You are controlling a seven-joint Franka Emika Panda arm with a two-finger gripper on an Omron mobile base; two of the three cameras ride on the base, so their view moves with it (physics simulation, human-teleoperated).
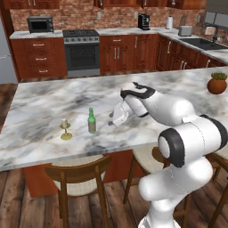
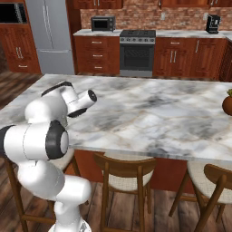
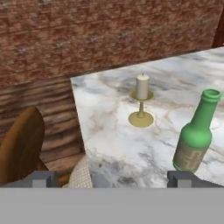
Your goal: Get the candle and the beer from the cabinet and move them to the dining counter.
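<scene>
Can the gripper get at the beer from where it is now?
Probably yes: the gripper is open beside the upright beer, nothing between them, and the candle stands apart on the bottle's far side.

From my right base view, my own arm (image 2: 59, 113) covers the dining counter's (image 2: 149, 113) near left corner. The plant pot (image 2: 228, 105) at its far right edge is cut by the frame. I cannot read the beer's (image 3: 196, 135) label in the hand view.

Green beer (image 3: 194, 139), cream candle (image 3: 141, 86), brown-veined marble dining counter (image 1: 53, 100).
</scene>
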